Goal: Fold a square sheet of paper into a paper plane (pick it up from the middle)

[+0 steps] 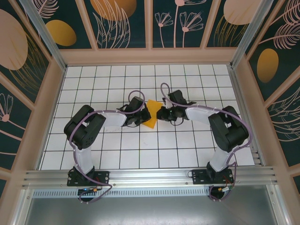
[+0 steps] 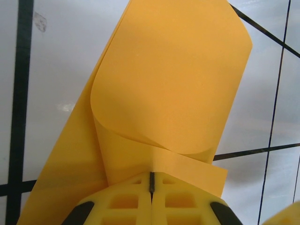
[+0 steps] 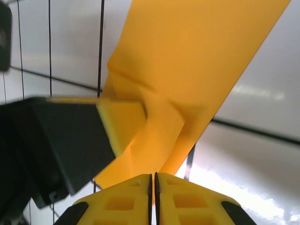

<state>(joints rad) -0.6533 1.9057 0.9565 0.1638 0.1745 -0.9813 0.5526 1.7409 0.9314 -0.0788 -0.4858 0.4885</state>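
Observation:
The square sheet of paper [image 1: 152, 115] is a small creased bright orange shape held just above the tiled floor, between my two grippers at mid-table. My left gripper [image 1: 142, 115] meets it from the left and my right gripper [image 1: 162, 112] from the right. In the left wrist view the left gripper [image 2: 151, 180] is shut on the paper's near edge, and the paper [image 2: 173, 79] curls over in a loose roll ahead of it. In the right wrist view the right gripper [image 3: 153, 180] is slightly open by a creased corner of the paper [image 3: 197, 61], with a left finger [image 3: 123, 123] pressed on it from the left.
The white tiled table [image 1: 140, 150] is ringed by wooden frames with dark leaf-patterned panels [image 1: 119, 21] at the back and sides. A metal rail [image 1: 150, 176] runs along the near edge, where both arm bases stand.

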